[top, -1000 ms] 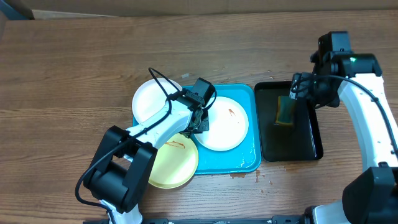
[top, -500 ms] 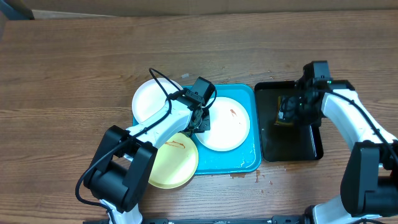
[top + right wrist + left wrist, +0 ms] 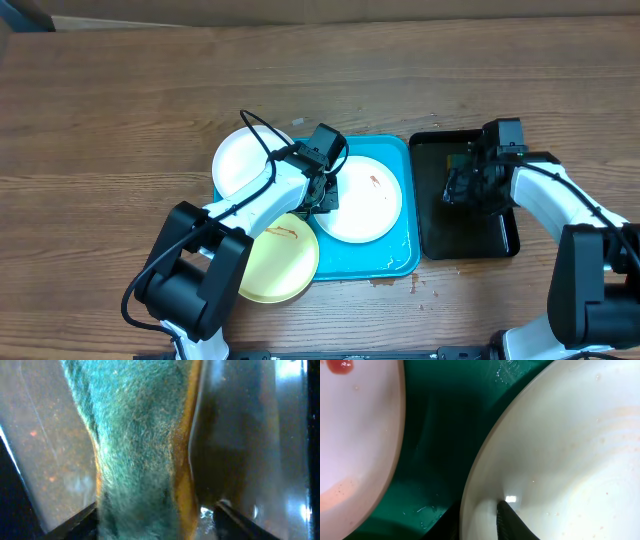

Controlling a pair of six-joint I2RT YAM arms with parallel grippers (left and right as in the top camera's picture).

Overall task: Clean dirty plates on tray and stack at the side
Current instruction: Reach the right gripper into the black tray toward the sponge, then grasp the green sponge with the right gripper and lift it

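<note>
Three plates [image 3: 365, 205] [image 3: 245, 160] [image 3: 280, 262], two trays [image 3: 400, 255], probably sponge [image 3: 140, 450].

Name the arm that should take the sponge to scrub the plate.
Right. The right gripper is down in the black tray, a finger on each side of the sponge. The left gripper is part open around the white plate's rim on the blue tray, away from the sponge.
</note>
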